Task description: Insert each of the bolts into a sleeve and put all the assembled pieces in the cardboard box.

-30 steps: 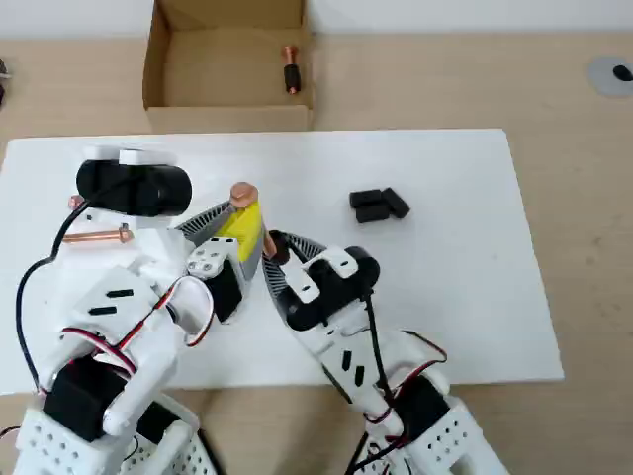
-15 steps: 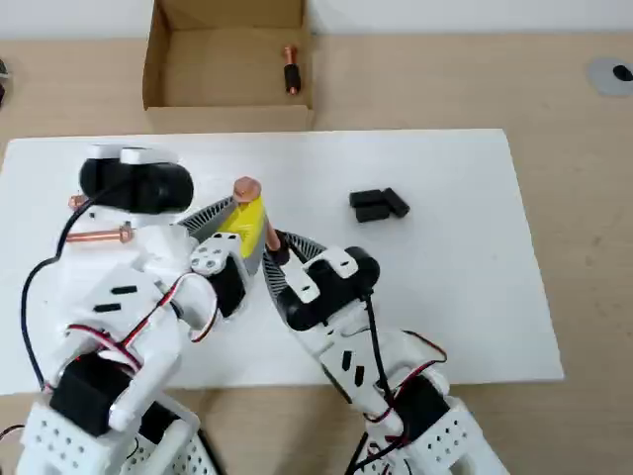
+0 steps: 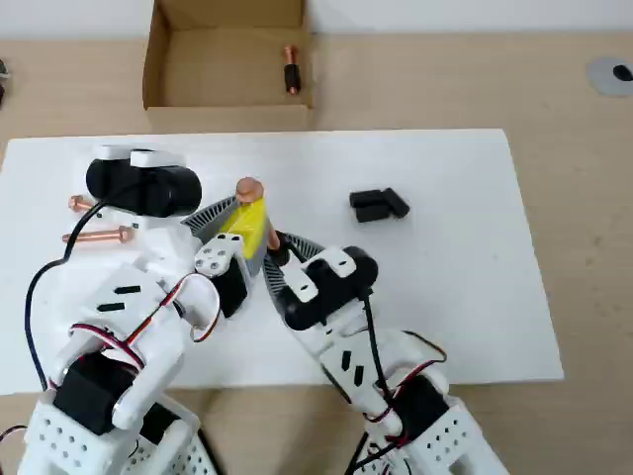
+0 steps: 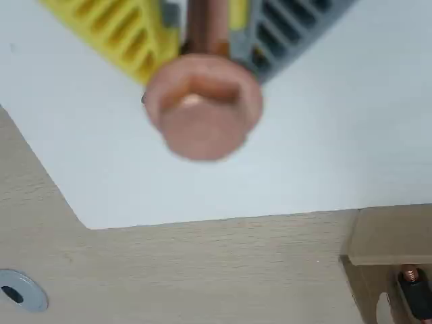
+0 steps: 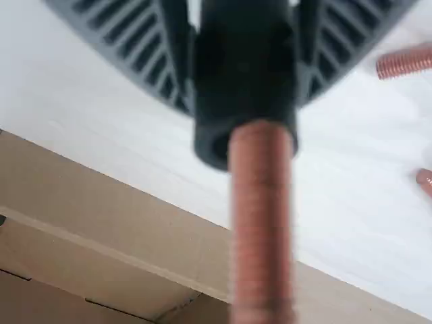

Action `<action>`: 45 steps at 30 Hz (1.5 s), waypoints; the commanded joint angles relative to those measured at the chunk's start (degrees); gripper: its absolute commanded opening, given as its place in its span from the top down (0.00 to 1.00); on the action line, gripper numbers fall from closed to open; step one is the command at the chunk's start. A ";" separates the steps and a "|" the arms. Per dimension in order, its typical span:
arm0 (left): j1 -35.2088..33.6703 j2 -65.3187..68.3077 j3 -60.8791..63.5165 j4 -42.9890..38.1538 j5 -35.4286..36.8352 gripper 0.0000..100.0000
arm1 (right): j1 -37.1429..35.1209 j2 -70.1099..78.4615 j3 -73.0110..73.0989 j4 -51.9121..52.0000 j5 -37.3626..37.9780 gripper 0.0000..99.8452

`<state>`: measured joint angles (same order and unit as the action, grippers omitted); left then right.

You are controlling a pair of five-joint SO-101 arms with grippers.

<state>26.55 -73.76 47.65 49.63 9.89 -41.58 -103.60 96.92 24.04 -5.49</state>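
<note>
My left gripper (image 3: 250, 220), one finger yellow and one grey, is shut on a copper bolt (image 3: 247, 189) over the middle of the white mat (image 3: 455, 287). In the left wrist view the bolt's head (image 4: 202, 108) points at the camera. My right gripper (image 3: 278, 253) meets it from the near side, shut on a black sleeve (image 5: 243, 81). The bolt's threaded shaft (image 5: 260, 223) sits at the sleeve's mouth, off to one side. Two loose bolts (image 3: 97, 236) lie at the mat's left end. Three spare black sleeves (image 3: 377, 205) lie right of centre. The cardboard box (image 3: 153, 84) at the back holds one assembled piece (image 3: 291, 71).
Bare wooden tabletop surrounds the mat. A grey disc (image 3: 611, 74) sits at the far right edge of the table. Both arms' white bases crowd the near edge of the mat.
The left arm has shifted slightly right and back, carrying the bolt with it. The loose bolts at the left show more from behind it. The right arm has hardly moved.
</note>
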 commanded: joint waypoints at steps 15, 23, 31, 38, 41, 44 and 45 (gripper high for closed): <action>-2.29 -0.31 2.73 -6.24 -2.64 0.99 | -0.75 -7.43 -0.48 -0.53 0.44 0.99; -2.02 -0.31 2.73 -5.80 -1.49 0.99 | -0.75 -7.43 -0.48 -0.53 0.44 0.99; -1.85 -0.22 1.58 -2.20 -0.18 0.99 | -0.66 -7.43 -0.40 -1.05 0.53 0.99; -0.79 -0.22 1.41 -2.29 1.41 0.99 | -0.57 -7.43 -0.31 -2.73 2.11 0.99; -0.79 -0.22 1.41 -2.29 1.49 0.99 | -0.48 -7.43 -0.31 -2.64 2.11 0.99; -0.70 -0.22 1.32 -2.29 1.49 0.99 | -0.48 -7.43 -0.31 -2.64 2.02 0.99; -0.70 -0.22 1.32 -2.29 1.49 0.99 | -0.48 -7.43 -0.31 -2.55 2.02 0.99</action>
<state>24.79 -74.20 50.55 46.90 11.03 -41.58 -103.52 96.92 24.04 -3.91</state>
